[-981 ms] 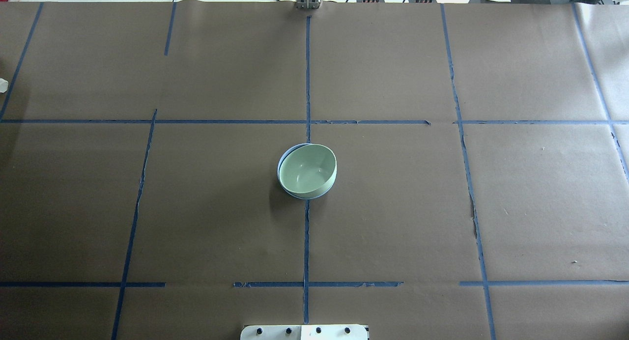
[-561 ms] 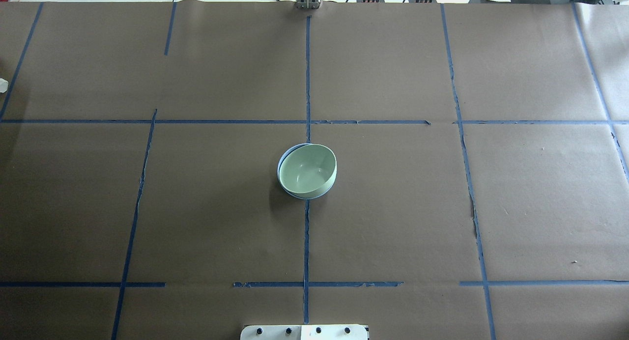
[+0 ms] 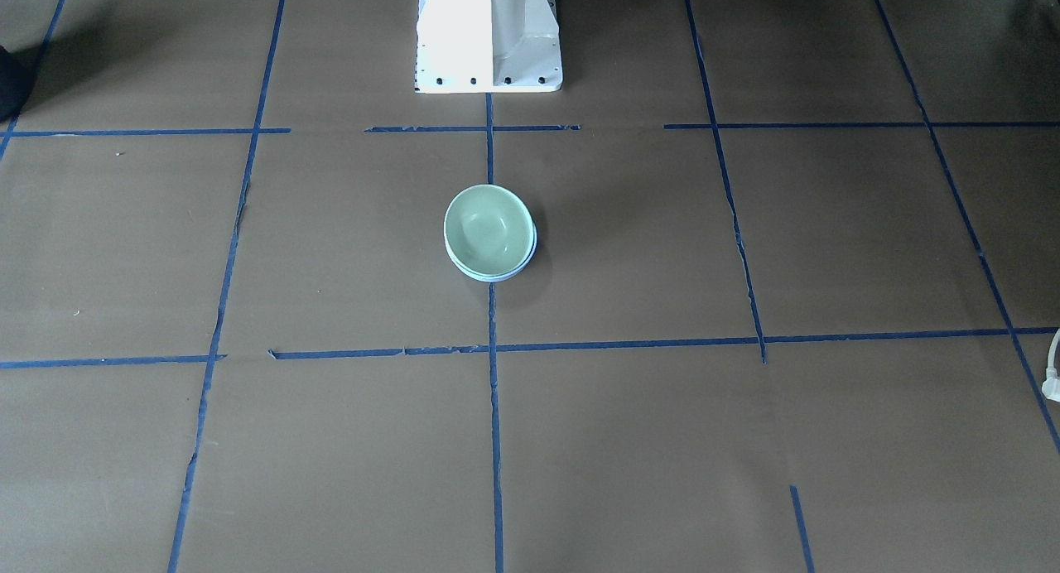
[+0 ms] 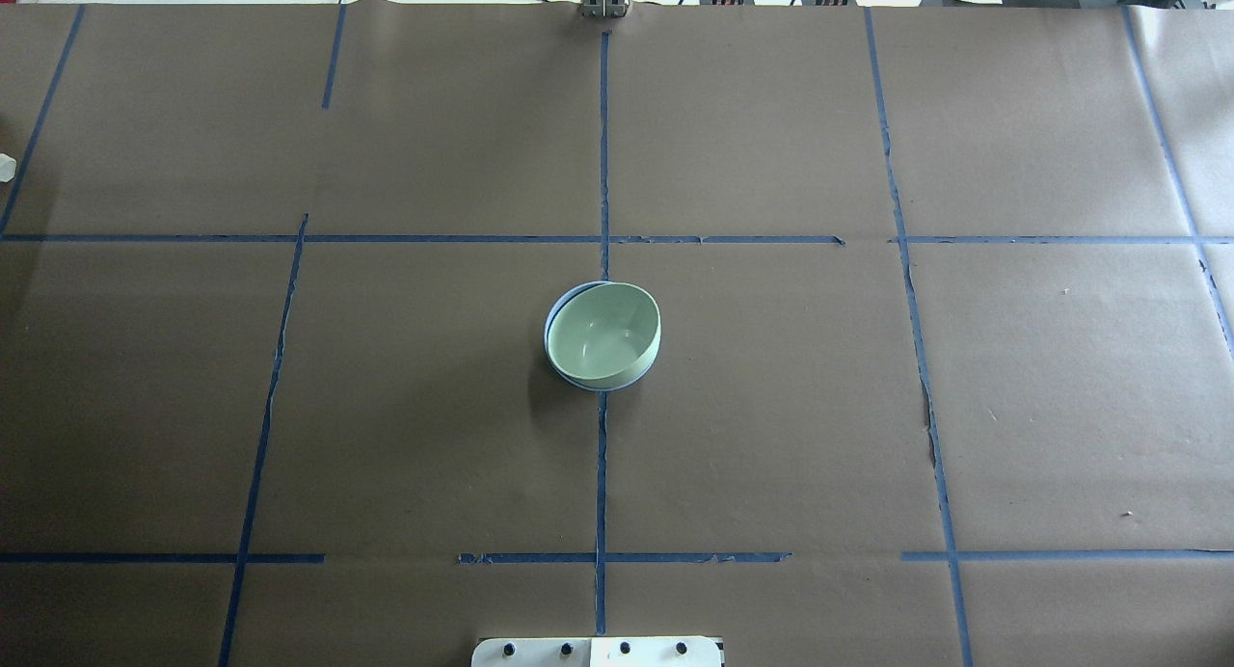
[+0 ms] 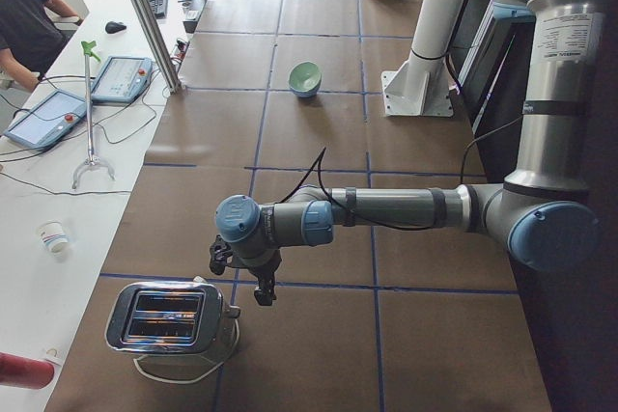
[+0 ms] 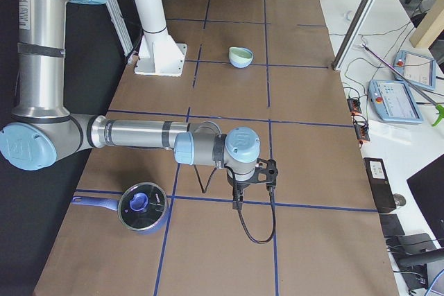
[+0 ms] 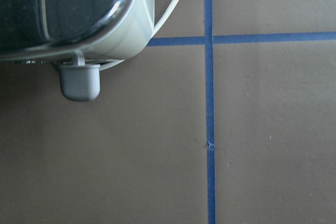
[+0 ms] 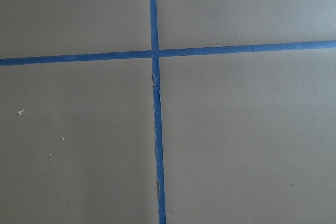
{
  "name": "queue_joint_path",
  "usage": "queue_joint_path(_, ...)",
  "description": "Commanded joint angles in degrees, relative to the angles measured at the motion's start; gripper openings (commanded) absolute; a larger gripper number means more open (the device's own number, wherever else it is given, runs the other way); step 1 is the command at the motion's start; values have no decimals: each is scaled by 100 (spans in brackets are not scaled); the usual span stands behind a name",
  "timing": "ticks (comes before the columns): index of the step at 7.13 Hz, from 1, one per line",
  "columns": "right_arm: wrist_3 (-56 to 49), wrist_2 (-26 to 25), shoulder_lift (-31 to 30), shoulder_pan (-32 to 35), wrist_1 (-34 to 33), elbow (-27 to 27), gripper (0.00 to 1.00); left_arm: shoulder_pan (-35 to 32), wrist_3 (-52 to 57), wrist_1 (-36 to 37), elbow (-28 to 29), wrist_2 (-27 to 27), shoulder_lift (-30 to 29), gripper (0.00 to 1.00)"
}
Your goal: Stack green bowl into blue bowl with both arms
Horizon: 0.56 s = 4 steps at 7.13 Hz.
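The green bowl (image 4: pixel 605 334) sits nested, slightly tilted, inside the blue bowl (image 4: pixel 551 312) at the table's middle. Only a thin blue crescent shows around it. The pair also shows in the front view, green bowl (image 3: pixel 487 228) in blue bowl (image 3: pixel 523 265), and in the side views (image 5: pixel 305 75) (image 6: pixel 240 53). My left gripper (image 5: pixel 261 292) hangs far away at the table's left end beside a toaster. My right gripper (image 6: pixel 238 202) hangs at the right end. Both show only in side views, and both are open. Nothing is seen in either.
A chrome toaster (image 5: pixel 169 318) with a white cord stands by the left gripper and shows in the left wrist view (image 7: pixel 68 9). A blue pot with a glass lid (image 6: pixel 142 207) sits near the right arm. The white pedestal (image 3: pixel 489 35) stands on my side of the bowls. An operator (image 5: pixel 24 16) sits at the side desk.
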Motion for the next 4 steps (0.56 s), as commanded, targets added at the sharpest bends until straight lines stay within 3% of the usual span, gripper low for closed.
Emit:
queue_joint_path(1, 0, 0, 36, 1, 7, 28, 100, -2, -35, 0, 7, 3, 20, 100)
queue_joint_path(4, 0, 0, 45, 1, 7, 28, 100, -46, -18, -18, -36, 3, 37, 100)
